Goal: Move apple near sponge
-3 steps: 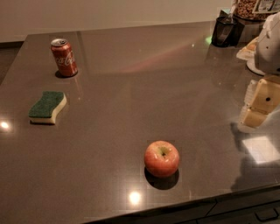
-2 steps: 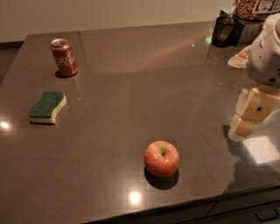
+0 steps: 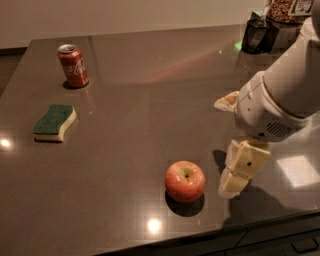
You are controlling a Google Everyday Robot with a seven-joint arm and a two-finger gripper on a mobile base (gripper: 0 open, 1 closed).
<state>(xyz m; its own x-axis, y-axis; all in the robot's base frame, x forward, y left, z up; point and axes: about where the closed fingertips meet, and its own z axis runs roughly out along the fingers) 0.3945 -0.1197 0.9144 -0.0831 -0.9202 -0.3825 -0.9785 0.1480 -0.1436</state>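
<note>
Just right of the apple (image 3: pixel 185 180) hangs the end effector (image 3: pixel 231 186); it is open and empty.

Counts on the table (image 3: pixel 150 105)
One apple (image 3: pixel 185 181), one sponge (image 3: pixel 54 122), one soda can (image 3: pixel 73 65), one gripper (image 3: pixel 230 186) hanging just beside the apple.

I am working in what looks like a kitchen or office break area. A dark, polished stone counter (image 3: pixel 150 100) fills most of the frame and reflects ceiling lights. Cabinet drawers (image 3: pixel 280 240) show under its edge at lower right, and a pale wall (image 3: pixel 125 17) runs along the top. On the counter are a soda can (image 3: pixel 73 65), a sponge (image 3: pixel 54 122) and an apple (image 3: pixel 185 180). A snack jar (image 3: pixel 287 10) and dark holder (image 3: pixel 257 36) stand upper right. My gripper (image 3: pixel 231 186) hangs lower right, just beside the apple.
</note>
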